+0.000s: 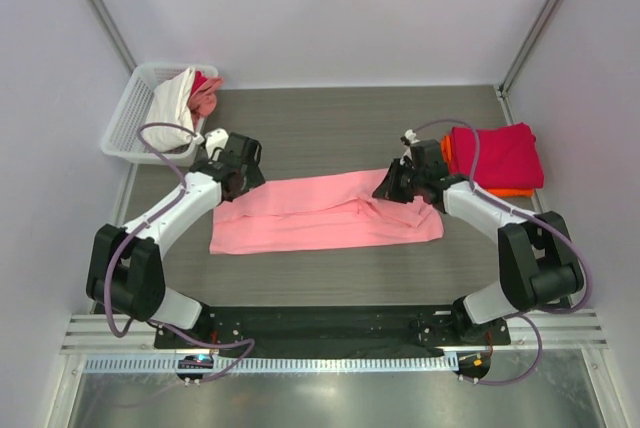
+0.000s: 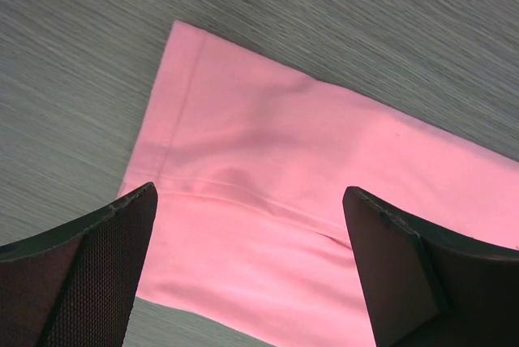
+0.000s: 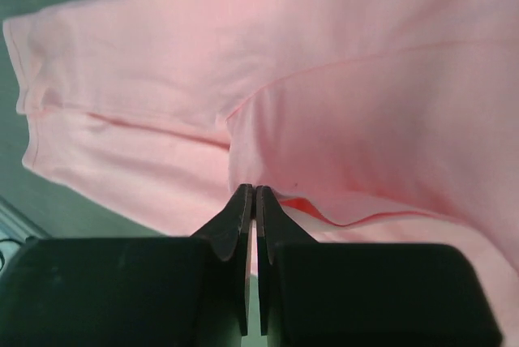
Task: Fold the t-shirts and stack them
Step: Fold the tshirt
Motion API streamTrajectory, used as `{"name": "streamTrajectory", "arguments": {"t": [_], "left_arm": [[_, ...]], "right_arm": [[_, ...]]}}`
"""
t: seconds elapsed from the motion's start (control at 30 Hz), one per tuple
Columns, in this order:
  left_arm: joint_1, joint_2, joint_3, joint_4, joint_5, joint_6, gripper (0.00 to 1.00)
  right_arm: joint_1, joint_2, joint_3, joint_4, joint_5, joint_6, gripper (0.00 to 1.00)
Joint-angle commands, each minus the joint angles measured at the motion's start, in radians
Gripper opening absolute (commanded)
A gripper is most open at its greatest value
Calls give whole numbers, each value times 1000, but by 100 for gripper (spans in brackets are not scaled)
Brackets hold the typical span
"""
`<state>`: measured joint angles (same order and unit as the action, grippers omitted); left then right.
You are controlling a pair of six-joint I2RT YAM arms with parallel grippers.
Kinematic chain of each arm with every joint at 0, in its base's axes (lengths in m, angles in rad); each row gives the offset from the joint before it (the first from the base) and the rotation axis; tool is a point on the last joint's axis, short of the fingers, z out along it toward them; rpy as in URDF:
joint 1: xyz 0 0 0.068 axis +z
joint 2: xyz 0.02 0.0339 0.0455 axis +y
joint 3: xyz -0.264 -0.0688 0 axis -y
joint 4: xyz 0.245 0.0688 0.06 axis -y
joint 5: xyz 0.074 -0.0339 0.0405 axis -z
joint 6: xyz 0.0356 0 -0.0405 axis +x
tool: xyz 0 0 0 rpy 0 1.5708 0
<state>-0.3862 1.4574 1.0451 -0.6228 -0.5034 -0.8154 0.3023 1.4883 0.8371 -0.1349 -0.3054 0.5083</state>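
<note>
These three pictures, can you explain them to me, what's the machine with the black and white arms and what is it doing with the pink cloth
It is a robot with two jointed arms bolted at the near edge of a grey wood-grain table. The wide picture looks down from above; the other two come from cameras on each wrist.

A long salmon-pink cloth t-shirt, partly folded, lies flat in the middle. The left gripper hovers over its end with jaws wide open, holding nothing. The right gripper has its jaws shut on a fold of that shirt.

At the far right sits a stack of folded shirts, crimson on top of orange. At the far left a white plastic lattice basket holds white and pinkish shirts still to fold.
</note>
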Motion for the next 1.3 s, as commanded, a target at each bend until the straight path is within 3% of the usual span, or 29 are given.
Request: {"name": "streamTrajectory", "arguments": {"t": [0.0,0.13,0.17,0.2,0.27,0.37,0.57,0.73,0.93,1.07,1.27], "left_arm": [[-34,-23,49,-6,16,16,96],[-74,-8,69,0,14,15,96],[-80,3,72,1,14,13,96],[-94,11,82,1,16,15,97],[-108,33,95,1,20,21,97],[-152,57,118,14,25,35,97],[-244,77,150,80,54,47,97],[-253,101,150,143,134,32,98],[-253,106,142,141,128,35,98],[-253,90,135,132,103,39,98],[-253,90,136,138,103,39,98]], "right_arm": [[15,-60,-74,0,-102,44,8],[18,-123,-185,70,-196,131,9],[18,-143,-202,75,-208,147,13],[20,-151,-223,78,-219,166,30],[20,-180,-234,78,-270,171,43],[17,-218,-201,2,-227,135,46],[-17,-273,-95,-109,50,69,47],[-64,-128,-36,-114,106,44,46],[-86,-3,-61,-111,98,38,26],[-83,-135,-165,-135,57,45,20],[-80,-423,-299,-253,-12,84,25]]}}
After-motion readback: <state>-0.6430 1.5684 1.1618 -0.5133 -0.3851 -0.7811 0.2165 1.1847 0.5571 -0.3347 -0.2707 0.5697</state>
